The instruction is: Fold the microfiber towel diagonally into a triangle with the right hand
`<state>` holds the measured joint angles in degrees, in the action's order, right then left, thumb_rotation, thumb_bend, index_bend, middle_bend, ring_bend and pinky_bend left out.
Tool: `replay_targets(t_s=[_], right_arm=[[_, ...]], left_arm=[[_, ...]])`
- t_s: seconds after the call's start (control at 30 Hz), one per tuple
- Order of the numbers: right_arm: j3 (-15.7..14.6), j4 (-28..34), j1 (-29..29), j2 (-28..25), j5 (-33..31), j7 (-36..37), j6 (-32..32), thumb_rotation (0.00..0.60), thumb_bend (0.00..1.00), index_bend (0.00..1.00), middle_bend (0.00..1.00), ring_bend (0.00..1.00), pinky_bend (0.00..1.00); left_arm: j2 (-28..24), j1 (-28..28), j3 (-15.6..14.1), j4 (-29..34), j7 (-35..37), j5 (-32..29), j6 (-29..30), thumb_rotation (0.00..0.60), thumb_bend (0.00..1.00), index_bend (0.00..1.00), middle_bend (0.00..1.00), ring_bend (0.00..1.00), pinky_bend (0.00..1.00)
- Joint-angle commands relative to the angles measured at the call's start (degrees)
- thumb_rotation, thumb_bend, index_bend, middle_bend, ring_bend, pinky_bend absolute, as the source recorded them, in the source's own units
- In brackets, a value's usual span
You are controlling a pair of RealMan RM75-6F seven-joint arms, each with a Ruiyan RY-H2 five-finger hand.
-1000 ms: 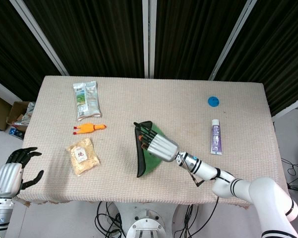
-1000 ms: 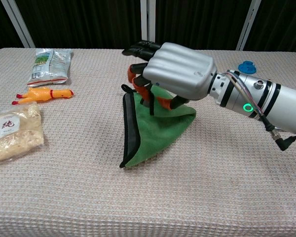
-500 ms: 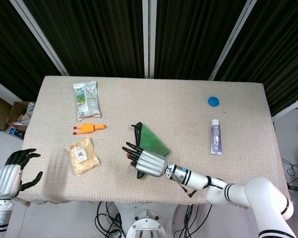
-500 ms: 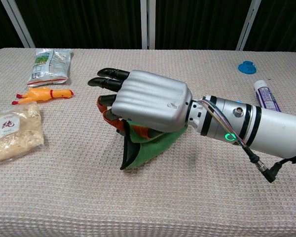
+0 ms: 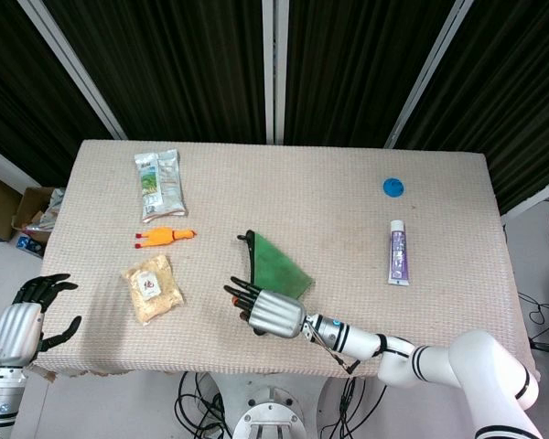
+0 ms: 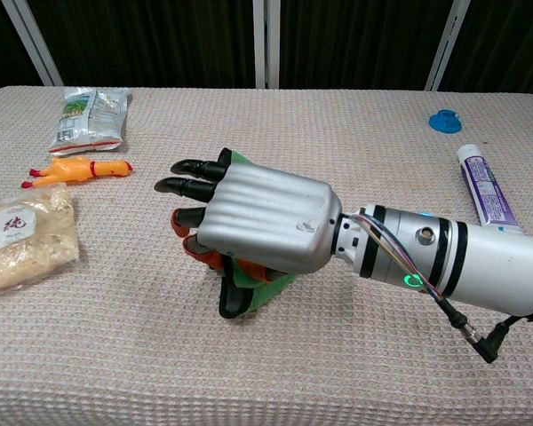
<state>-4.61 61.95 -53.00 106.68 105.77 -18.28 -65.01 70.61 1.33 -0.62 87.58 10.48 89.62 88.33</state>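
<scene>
Pressing the fold flat is the step in hand. The microfiber towel [image 5: 276, 265] lies mid-counter as a green triangle, its near corner under the right hand [image 5: 273, 314]. That hand's fingers [image 6: 195, 166] are curled; they hold the towel's corner against the thumb. Keep the palm low and let the edges align before lifting off. The left hand [image 5: 23, 322] hangs off the counter's left edge, fingers apart, holding nothing.
</scene>
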Motion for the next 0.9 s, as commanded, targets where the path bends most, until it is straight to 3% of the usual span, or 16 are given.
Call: replay_targets(t_s=[0.03,0.1,0.23,0.5,0.67,0.8,0.9], right_arm=[[0.50,2.16,1.15,0.33,-2.21,-4.93,3.10,0.600,0.20,0.13,0.11,0.00,0.00],[1.14,4.34,2.00,-0.33,-3.22,-6.04,3.00,0.600,0.10,0.01,0.04,0.00,0.00],[2.53,9.12,3.70,-3.20,-4.13,-8.41,0.79,0.600,0.00,0.00,0.00,0.00,0.00],[4.72,20.73,9.07,-14.38,-6.86,-13.84,-5.04,0.600,0.00,0.00,0.00,0.00,0.00],[6.86,26.39,15.51,-22.49,-14.59,-15.49,-9.43,0.600,0.03,0.00,0.02,0.00,0.00],[7.82,30.46,22.54,-28.65,-23.54,-11.04,-13.15,0.600,0.16,0.03,0.14,0.00,0.07],[6.82,32.19,27.68,-32.96,-26.43,-4.04,-16.05,0.600,0.18,0.06,0.16,0.00,0.09]], left_arm=[[-0.06,0.02,0.01,0.11,-0.06,0.02,0.00,0.600,0.28,0.31,0.21,0.18,0.16],[-0.11,-0.02,0.03,0.18,-0.05,0.10,0.15,0.600,0.28,0.31,0.21,0.18,0.16],[-0.31,-0.02,0.07,0.32,-0.20,0.20,0.27,0.600,0.28,0.31,0.21,0.18,0.16],[-1.00,0.59,0.51,1.07,-0.92,0.46,0.04,0.600,0.28,0.31,0.21,0.18,0.16],[-1.30,1.39,0.90,1.18,-1.15,0.30,-0.88,0.600,0.28,0.31,0.21,0.18,0.16],[-1.16,2.30,1.39,0.46,-1.71,-0.84,-2.62,0.600,0.28,0.31,0.21,0.18,0.16],[-0.15,2.47,2.30,-0.85,-4.87,-2.41,-2.76,0.600,0.28,0.31,0.21,0.18,0.16]])
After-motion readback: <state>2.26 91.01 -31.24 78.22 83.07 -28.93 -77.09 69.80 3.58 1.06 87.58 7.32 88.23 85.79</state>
